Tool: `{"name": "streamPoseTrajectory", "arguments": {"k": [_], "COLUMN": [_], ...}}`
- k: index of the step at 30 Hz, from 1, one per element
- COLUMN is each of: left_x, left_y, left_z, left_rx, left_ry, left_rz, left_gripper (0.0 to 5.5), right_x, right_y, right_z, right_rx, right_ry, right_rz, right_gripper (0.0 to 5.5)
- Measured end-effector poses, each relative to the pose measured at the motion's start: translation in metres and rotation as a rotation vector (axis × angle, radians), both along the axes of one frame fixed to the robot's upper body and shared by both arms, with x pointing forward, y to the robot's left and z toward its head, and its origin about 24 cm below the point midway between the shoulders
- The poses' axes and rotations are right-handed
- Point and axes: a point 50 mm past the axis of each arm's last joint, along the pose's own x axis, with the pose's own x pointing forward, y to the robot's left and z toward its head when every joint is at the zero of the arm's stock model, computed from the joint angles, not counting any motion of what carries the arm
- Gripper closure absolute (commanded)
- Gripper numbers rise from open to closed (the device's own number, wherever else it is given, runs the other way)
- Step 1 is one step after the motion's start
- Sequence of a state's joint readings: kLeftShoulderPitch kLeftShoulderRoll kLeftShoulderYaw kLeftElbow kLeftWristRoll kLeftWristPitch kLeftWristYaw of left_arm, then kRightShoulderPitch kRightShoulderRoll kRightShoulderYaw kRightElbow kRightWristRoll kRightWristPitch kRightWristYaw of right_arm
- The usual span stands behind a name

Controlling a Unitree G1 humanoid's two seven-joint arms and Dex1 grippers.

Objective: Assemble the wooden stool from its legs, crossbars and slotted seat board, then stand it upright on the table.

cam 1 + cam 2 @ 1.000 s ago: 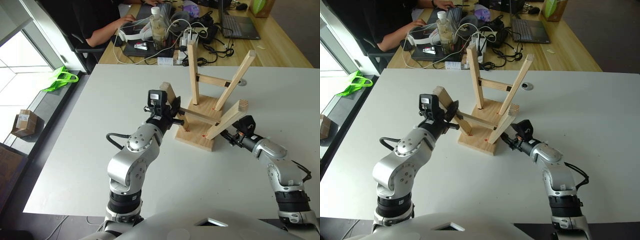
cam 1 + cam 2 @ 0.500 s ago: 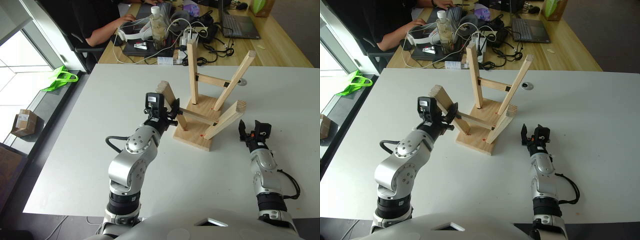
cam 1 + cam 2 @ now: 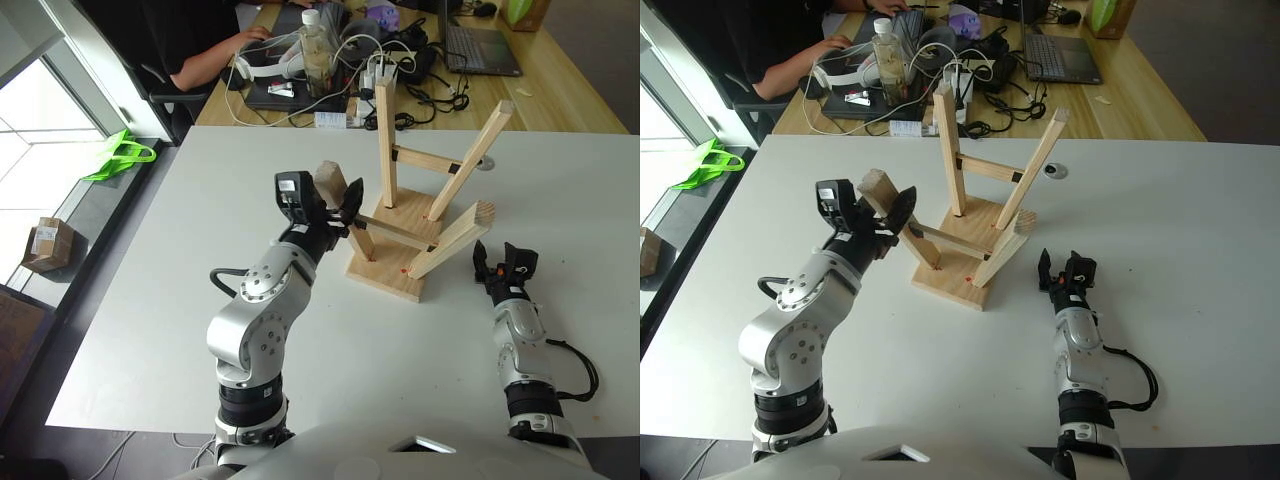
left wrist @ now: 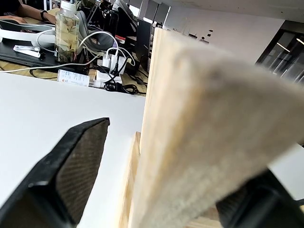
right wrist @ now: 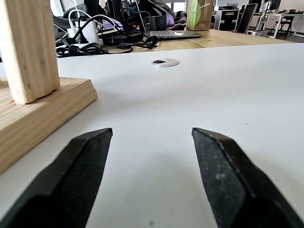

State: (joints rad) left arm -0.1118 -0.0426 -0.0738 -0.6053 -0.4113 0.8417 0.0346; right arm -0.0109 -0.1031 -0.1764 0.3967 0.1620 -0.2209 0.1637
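The wooden stool lies upside down, its seat board (image 3: 384, 276) flat on the white table (image 3: 150, 330) and its legs pointing up. Two far legs (image 3: 385, 140) stand tall, joined by a crossbar (image 3: 425, 160). A near-right leg (image 3: 450, 238) leans outward, and a second crossbar (image 3: 398, 231) runs to the near-left leg (image 3: 334, 186). My left gripper (image 3: 340, 203) is open, its fingers (image 4: 66, 175) straddling the upper end of that near-left leg (image 4: 199, 123) with a gap showing. My right gripper (image 3: 500, 256) rests open low over the table, just right of the seat board (image 5: 38, 114), holding nothing.
A wooden desk (image 3: 560, 100) abuts the table's far edge, crowded with a laptop, a bottle (image 3: 316, 52), cables and a seated person's arm. A round cable grommet (image 3: 1053, 172) sits in the table behind the stool. The table's left edge drops to the floor with a green bag (image 3: 122, 155).
My right gripper has let go of the near-right leg, pulled back to the table and opened. My left gripper has opened wider at the near-left leg's upper end.
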Motion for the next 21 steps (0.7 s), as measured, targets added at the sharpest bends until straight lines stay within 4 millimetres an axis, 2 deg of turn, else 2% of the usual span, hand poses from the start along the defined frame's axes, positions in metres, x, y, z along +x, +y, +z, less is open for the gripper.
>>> {"name": "streamPoseTrajectory", "arguments": {"k": [2,7,16,19,21], "left_x": [-0.002,-0.002,0.001,-0.001,0.000], "left_y": [-0.005,-0.005,-0.005,0.000,0.012], "left_z": [-0.017,-0.021,-0.019,-0.015,-0.004], "left_rx": [0.133,0.295,0.323,0.192,0.149], "left_ry": [0.068,0.072,0.092,0.084,0.028], "left_rz": [-0.050,-0.100,-0.097,-0.063,-0.011], "left_gripper": [2.28,2.28,2.28,2.28,2.28], "right_x": [0.000,0.001,0.001,0.001,0.002], "right_y": [0.000,0.001,0.001,0.001,0.001], "right_z": [0.000,0.000,0.000,0.001,0.002], "right_rx": [0.011,0.017,0.018,0.018,0.017], "right_ry": [-0.002,0.001,0.007,0.003,-0.003], "right_rz": [-0.003,-0.005,-0.008,-0.008,-0.007], "right_gripper": [2.38,2.38,2.38,2.38,2.38]}}
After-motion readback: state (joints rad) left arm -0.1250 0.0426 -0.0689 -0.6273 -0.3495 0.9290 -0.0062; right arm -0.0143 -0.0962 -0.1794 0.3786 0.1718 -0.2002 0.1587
